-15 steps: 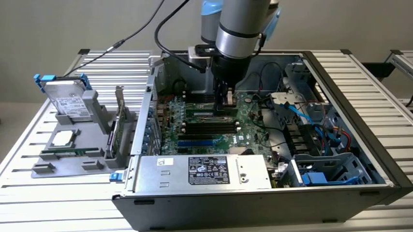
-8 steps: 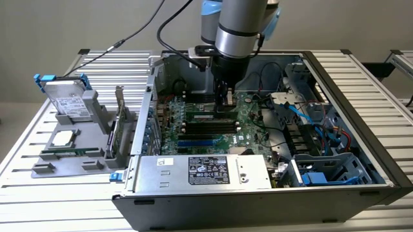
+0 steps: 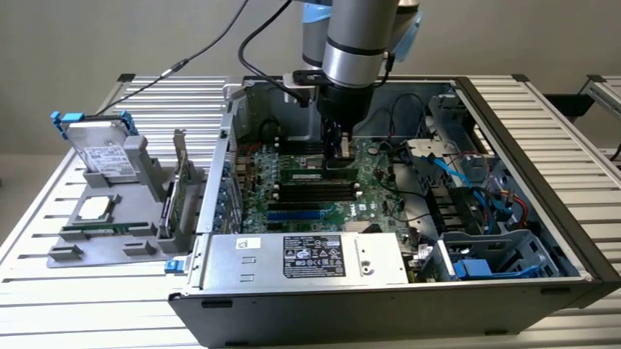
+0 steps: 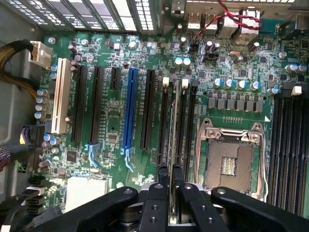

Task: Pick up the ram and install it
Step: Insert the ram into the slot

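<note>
Gripping the ram (image 4: 173,126) tightly in my tool (image 4: 170,175), I see a slim, dark-green stick standing on edge among long black memory slots (image 4: 189,125).

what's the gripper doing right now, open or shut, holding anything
Gripper: closed on the ram, which it holds edge-on at the black memory slots.
</note>
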Tool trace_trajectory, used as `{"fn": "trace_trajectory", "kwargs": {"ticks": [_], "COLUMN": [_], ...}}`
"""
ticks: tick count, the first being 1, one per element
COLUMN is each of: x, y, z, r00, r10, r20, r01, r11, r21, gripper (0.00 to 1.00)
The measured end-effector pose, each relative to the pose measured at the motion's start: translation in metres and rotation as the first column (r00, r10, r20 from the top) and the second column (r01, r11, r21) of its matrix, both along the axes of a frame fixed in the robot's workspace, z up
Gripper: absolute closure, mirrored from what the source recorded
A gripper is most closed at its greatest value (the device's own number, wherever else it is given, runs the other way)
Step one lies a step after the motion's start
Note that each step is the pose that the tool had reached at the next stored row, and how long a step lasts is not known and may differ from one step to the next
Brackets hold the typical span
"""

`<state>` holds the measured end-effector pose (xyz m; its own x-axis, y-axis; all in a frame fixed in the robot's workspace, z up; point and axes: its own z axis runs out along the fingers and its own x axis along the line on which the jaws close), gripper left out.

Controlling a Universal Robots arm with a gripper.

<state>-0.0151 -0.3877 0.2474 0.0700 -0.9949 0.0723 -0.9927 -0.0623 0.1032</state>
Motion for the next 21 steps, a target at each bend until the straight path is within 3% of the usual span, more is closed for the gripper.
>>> {"fn": "trace_trajectory", "kwargs": {"ticks": [8, 21], "x": [-0.001, -0.002], "y": [0.0007, 0.0007], "z": [-0.0032, -0.0135], "r00": [1.0, 1.0], "r10": [0.0, 0.0], "r20": [-0.0001, -0.0001], "r01": [0.0, 0.0], "r11": [1.0, 0.9999], "r21": [-0.0072, -0.0112], "gripper": [0.86, 0.86]}}
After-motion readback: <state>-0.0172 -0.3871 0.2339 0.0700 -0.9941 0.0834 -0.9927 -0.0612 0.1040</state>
